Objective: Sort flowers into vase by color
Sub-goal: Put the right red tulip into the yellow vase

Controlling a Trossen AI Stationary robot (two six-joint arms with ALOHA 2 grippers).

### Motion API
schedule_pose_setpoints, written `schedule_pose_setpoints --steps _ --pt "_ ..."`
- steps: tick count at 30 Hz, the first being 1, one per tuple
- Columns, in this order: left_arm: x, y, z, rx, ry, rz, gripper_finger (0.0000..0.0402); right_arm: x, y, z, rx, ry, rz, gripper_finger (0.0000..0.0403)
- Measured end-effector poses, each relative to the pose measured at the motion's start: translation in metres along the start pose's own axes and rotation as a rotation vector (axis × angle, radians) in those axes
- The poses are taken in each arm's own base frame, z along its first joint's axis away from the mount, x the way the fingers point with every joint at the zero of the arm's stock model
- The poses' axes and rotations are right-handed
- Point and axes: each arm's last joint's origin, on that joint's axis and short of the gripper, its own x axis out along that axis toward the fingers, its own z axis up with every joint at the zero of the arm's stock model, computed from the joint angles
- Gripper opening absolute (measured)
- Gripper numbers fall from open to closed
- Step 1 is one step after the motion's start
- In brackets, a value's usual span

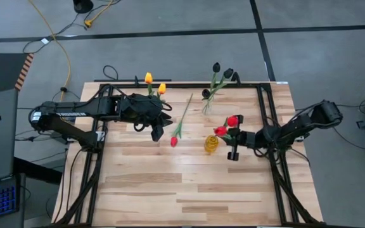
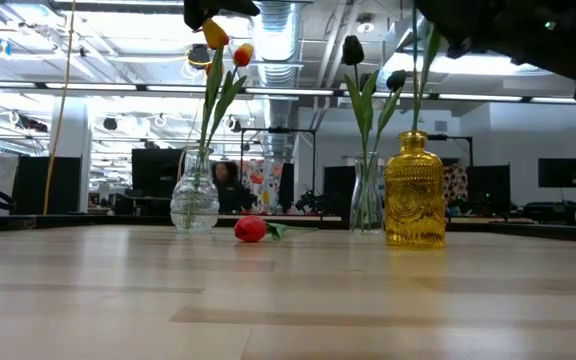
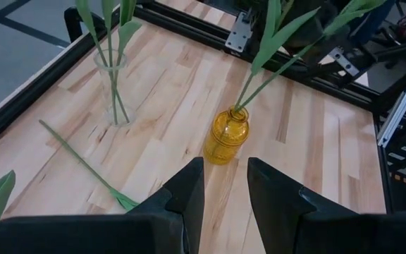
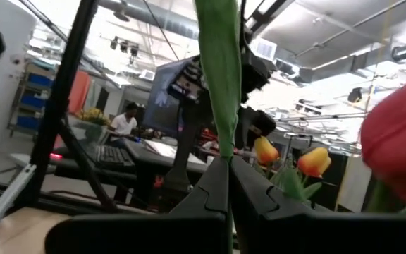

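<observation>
An amber glass vase (image 1: 211,144) stands mid-table with two red tulips (image 1: 232,120) slanting out of its mouth. My right gripper (image 1: 232,138) is beside it, shut on a green stem. One more red tulip (image 1: 173,141) lies flat on the wood, stem pointing toward the far edge. Yellow tulips (image 1: 148,78) stand in a clear vase (image 2: 194,200). Near-black tulips (image 1: 216,66) stand in a second clear vase (image 2: 366,195). My left gripper (image 1: 157,131) hovers above the table, left of the lying tulip, open and holding nothing; in its wrist view (image 3: 225,185) it faces the amber vase (image 3: 225,135). My right gripper (image 4: 228,168) pinches a green tulip stem (image 4: 220,127) between its two fingers, coming from the table's right, fingers across the stem. The stem rises above the fingers. Its lower end sits in the amber vase's mouth (image 3: 240,109), and the flower leans tilted toward the right arm.
A black metal frame (image 1: 262,107) runs along the table's far, left and right edges. Bare wood (image 1: 182,190) fills the near half of the table. The lying tulip's stem (image 3: 76,159) stretches between the vases. People and screens show in the room behind.
</observation>
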Motion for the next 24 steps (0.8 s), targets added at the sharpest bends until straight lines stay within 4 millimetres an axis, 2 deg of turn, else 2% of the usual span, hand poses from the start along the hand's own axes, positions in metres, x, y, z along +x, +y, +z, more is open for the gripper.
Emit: schedule_pose_setpoints --steps 16,24 --pt "0.000 0.000 0.000 -0.041 0.001 0.004 0.0096 0.002 0.002 -0.017 -0.002 0.118 -0.032 0.0039" --pt "0.000 0.000 0.000 -0.040 0.002 0.004 0.0096 0.002 0.001 -0.017 -0.009 0.130 -0.057 0.0047"
